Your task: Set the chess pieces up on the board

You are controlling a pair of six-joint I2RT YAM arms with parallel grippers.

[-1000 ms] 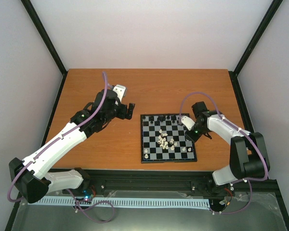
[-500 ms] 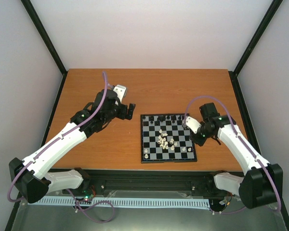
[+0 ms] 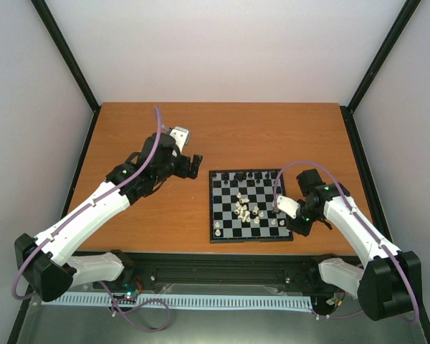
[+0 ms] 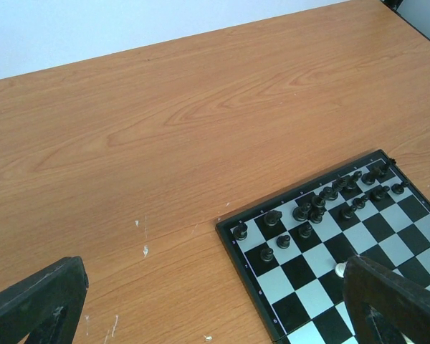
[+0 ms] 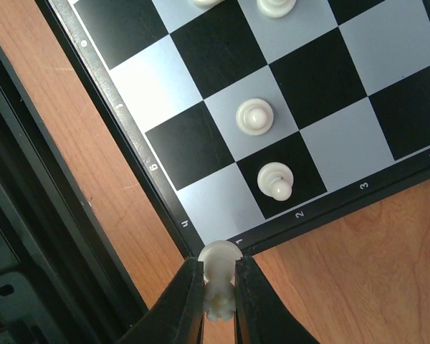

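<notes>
Two hands, one loaded: the left hand, wide and empty, hovers above the brown wooden tabletop off the far left corner of the small black-and-grey checkered board. The right hand pinches a cream-white chess piece lengthwise, directly over the board's near right corner; only the right wrist view shows that grip

left gripper jaws wide apart | board lower right on table | black chess pieces along its far edge
</notes>
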